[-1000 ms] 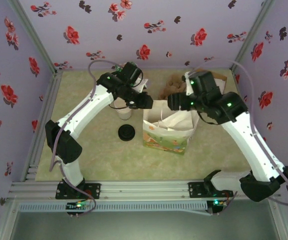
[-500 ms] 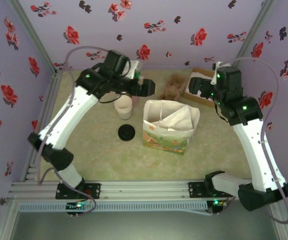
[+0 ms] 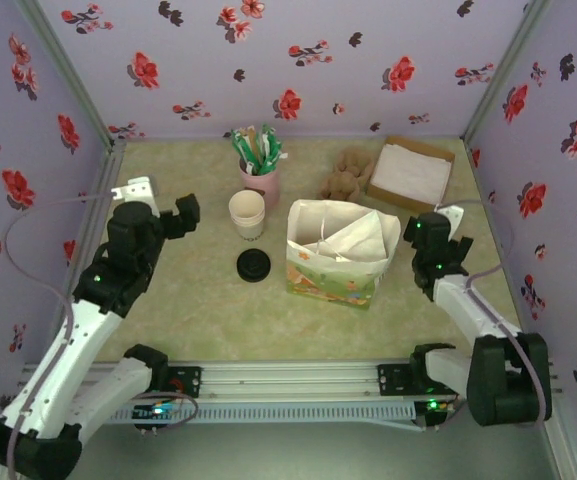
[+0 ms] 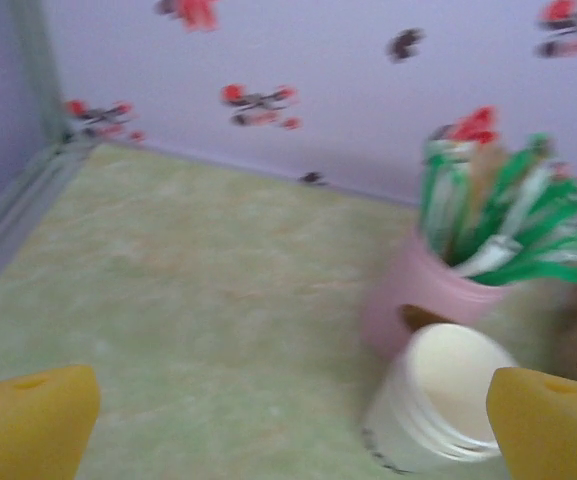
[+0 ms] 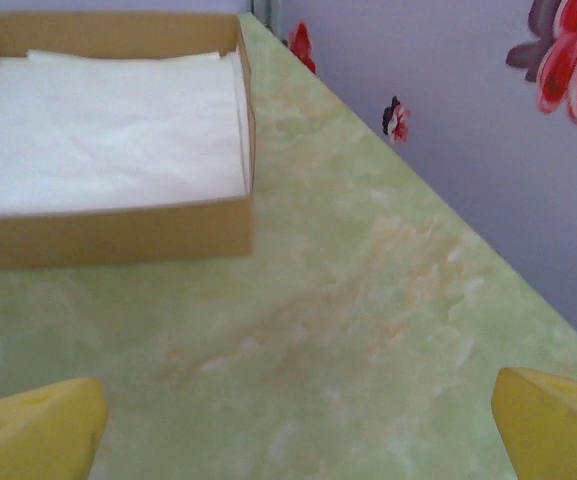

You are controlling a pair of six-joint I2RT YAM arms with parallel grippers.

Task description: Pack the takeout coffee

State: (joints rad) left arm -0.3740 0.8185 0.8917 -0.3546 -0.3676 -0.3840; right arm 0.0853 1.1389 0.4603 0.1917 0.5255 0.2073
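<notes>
Both arms had drawn back from the paper bag (image 3: 340,250) toward their bases since the earlier frame. Left gripper (image 3: 183,214) stood wide open and empty. The takeout coffee cup (image 3: 247,213) sat upright and lidless on the table (image 3: 188,300) at its 3 o'clock, near but apart. A pink sachet cup (image 3: 258,170) stood at the cup's 12 and a black lid (image 3: 253,265) at its 6. Right gripper (image 5: 298,430) gaped empty too, with the napkin box (image 5: 108,150) at its 11 o'clock.
</notes>
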